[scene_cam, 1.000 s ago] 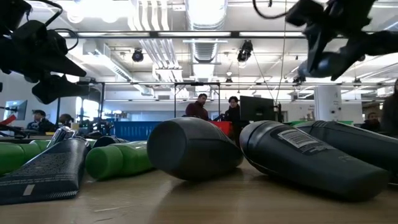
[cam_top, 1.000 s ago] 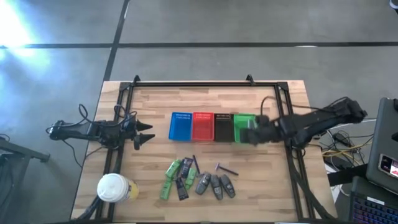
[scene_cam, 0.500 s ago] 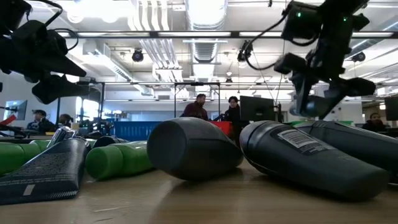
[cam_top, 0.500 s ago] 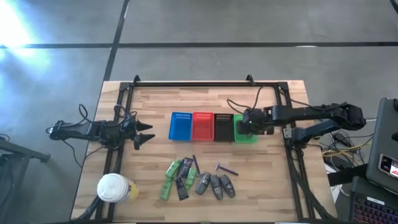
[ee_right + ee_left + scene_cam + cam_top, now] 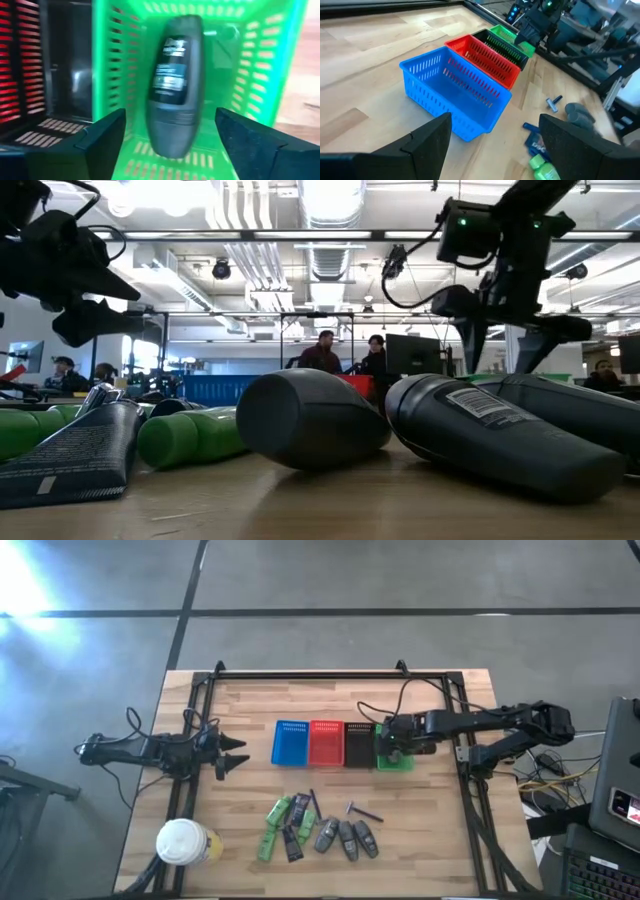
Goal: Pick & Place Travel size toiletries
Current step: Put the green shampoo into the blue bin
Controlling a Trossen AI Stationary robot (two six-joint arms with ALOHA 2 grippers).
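Note:
The toiletries lie in a heap near the table's near edge: green tubes (image 5: pixel 272 828), dark sachets (image 5: pixel 293 842), grey oval pieces (image 5: pixel 348 838) and a thin stick (image 5: pixel 365 811). In the low view a grey oval (image 5: pixel 310 420) and a green tube (image 5: pixel 190 438) lie on their sides. My right gripper (image 5: pixel 391 740) (image 5: pixel 170 145) hangs open over the green basket (image 5: pixel 110 60). One grey oval piece (image 5: pixel 172 85) lies lengthways inside that basket, between and beyond the fingers, just released. My left gripper (image 5: pixel 240 755) (image 5: pixel 495 145) waits open at the table's left, facing the blue basket (image 5: pixel 455 95).
The blue (image 5: pixel 290 742), red (image 5: pixel 326 743), black (image 5: pixel 358 743) and green (image 5: pixel 396 762) baskets stand in a row at mid-table. A white-lidded cup (image 5: pixel 182 840) stands at the near left corner. A black frame (image 5: pixel 310 674) borders the table. People stand in the room beyond.
My right gripper has moved down, and still stands over the green basket. In the low view its fingers stand wider apart now than half a second ago. The left arm has kept still.

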